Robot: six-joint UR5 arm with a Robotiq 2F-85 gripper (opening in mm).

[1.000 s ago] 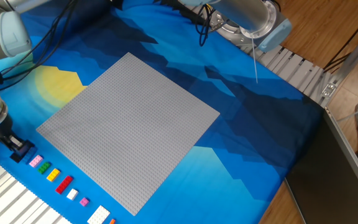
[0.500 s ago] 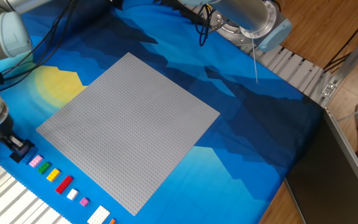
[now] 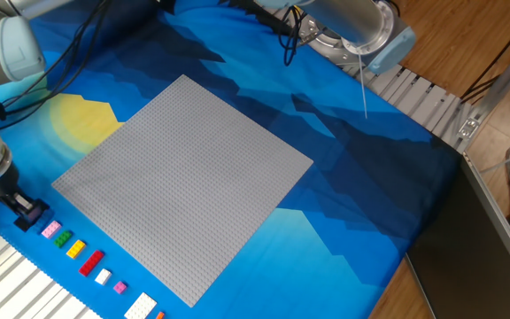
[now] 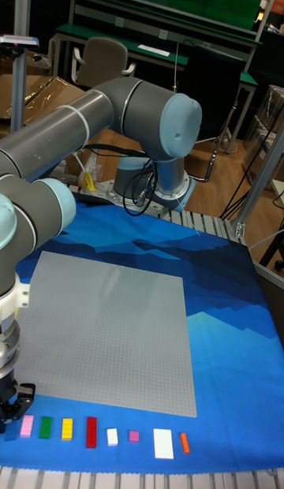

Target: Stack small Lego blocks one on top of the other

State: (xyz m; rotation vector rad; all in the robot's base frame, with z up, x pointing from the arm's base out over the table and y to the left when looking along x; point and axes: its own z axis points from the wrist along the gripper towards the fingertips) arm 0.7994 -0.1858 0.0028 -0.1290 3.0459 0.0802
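**A:** Reaching for the first pick, by the look of it. The gripper (image 3: 27, 213) is down at the blue brick (image 3: 30, 213) at the end of the row, fingers either side of it, though I cannot tell whether they have closed on it or merely straddle it.

**B:** And the rest of the bricks?

**A:** Lined up just beside it along the mat's near edge: pink brick (image 4: 27, 426), green brick (image 4: 46, 427), yellow brick (image 4: 67, 429), red brick (image 4: 91, 431), then small white, purple, a larger white and orange. Nothing is stacked yet.

**B:** So next?

**A:** Probably a firm grip, a straight lift, then lowering squarely onto a neighbour. The pink one sits close, so little side clearance. The grey baseplate (image 3: 184, 186) leaves open room; the mat edge and slatted table (image 3: 7, 283) lie just behind.
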